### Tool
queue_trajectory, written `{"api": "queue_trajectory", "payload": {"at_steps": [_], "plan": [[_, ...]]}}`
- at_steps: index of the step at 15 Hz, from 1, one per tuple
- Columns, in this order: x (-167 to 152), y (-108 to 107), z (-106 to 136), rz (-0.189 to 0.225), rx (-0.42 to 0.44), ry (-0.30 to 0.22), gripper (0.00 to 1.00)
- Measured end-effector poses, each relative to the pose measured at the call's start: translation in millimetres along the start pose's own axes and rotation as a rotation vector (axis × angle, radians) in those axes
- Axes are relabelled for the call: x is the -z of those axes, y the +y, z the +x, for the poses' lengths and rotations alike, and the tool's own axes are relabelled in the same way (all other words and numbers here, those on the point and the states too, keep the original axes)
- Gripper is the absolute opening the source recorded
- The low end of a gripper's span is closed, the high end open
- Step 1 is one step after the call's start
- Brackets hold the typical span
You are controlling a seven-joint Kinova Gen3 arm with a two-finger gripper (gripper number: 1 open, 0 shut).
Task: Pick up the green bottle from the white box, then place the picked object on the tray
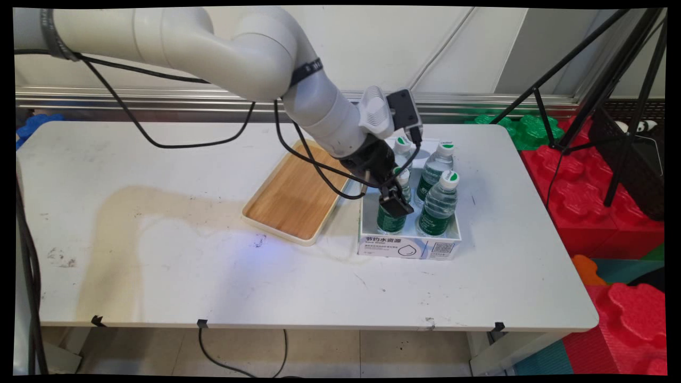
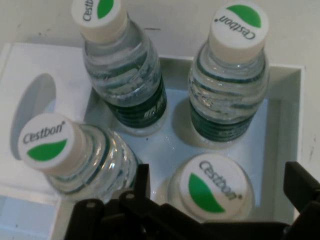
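Bottle (image 2: 215, 187) sits in the box's (image 1: 409, 248) near-left slot among three others, and you have the gripper (image 2: 215, 200) spread open astride its cap, not yet closed.

I see four bottles standing two by two in the box (image 1: 409, 247), right of centre on the table (image 1: 159, 255). Tray (image 1: 295, 194) lies just left of box. Gripper (image 1: 395, 201) sits over the near-left bottle (image 1: 391, 221), fingers (image 2: 142, 182) either side of its cap (image 2: 214, 190).
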Motion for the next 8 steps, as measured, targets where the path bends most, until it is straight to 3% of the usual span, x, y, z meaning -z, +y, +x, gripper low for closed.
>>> {"api": "queue_trajectory", "payload": {"at_steps": [3, 4, 8], "plan": [[-10.2, -0.1, 1.0, -0.002, -0.001, -0.005, 1.00], [-11.4, -0.4, 0.8, 0.000, 0.001, -0.005, 0.00], [-9.4, -2.2, 1.0, 0.008, 0.006, 0.000, 0.00]]}}
